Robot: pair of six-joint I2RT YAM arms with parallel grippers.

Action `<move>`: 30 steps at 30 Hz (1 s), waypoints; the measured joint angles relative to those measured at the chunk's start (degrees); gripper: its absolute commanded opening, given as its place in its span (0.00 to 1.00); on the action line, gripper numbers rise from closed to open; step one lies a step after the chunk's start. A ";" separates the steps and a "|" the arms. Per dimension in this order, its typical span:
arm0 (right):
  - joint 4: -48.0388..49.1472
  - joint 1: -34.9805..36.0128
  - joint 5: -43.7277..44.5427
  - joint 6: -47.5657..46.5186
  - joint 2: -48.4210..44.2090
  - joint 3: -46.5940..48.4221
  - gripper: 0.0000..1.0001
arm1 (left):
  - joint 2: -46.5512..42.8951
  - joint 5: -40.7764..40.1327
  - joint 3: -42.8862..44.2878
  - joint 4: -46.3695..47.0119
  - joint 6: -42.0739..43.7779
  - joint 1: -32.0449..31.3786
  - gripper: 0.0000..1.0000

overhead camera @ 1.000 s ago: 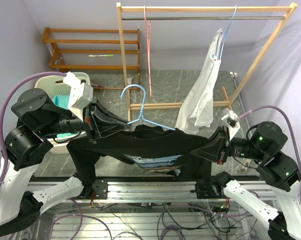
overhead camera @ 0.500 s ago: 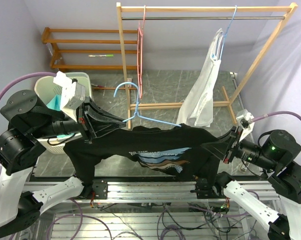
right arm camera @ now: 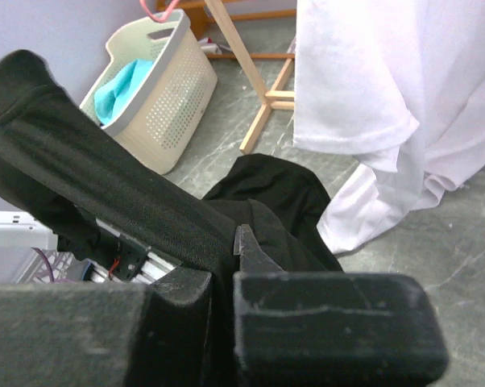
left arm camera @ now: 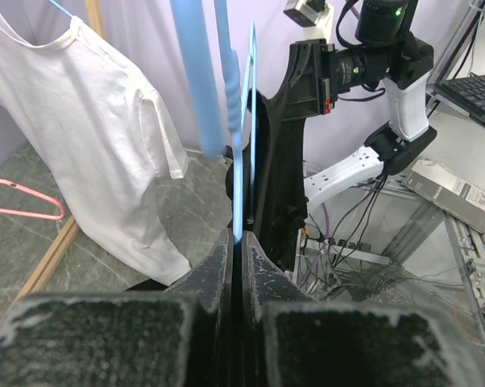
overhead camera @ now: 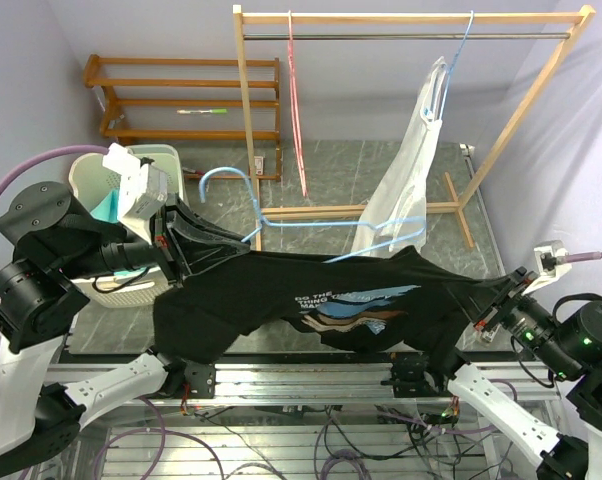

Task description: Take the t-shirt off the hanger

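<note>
Below the wooden garment rack [overhead camera: 411,18], on the side nearer the arm bases, a black printed t-shirt [overhead camera: 261,290] is seen stretched out sideways between the two grippers. The left gripper [left arm camera: 238,242] is clenched on the thin wire of a light blue hanger [overhead camera: 281,222], whose hook is raised towards the rack's left post. The hanger's straight bar lies level just above the black shirt, and one slanted arm meets the collar; whether any part of it is inside the garment cannot be told. The right gripper [right arm camera: 226,266] is clamped on black fabric at the shirt's right end, just below the rack's right foot. The left end of the shirt is draped beneath the left gripper and hangs down.

From the rack's rail a white t-shirt [overhead camera: 406,190] is hung on a second blue hanger near the right post, and a pink hanger [overhead camera: 296,100] is hung bare near the left post. Left of the rack a cream laundry basket [right arm camera: 166,97] holding turquoise cloth is seen, with a low wooden shelf [overhead camera: 181,95] behind it.
</note>
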 measured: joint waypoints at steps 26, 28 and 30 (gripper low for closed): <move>6.21 3.52 -38.91 -5.49 7.56 13.33 0.42 | 4.02 2.89 -13.38 1.75 1.90 0.00 0.07; 6.10 3.52 -39.54 -6.75 9.29 16.06 0.43 | 4.55 4.59 -14.01 0.83 2.82 0.00 0.07; 6.08 3.50 -39.58 -8.04 11.50 17.62 0.45 | 4.83 6.69 -14.67 0.07 3.58 0.00 0.07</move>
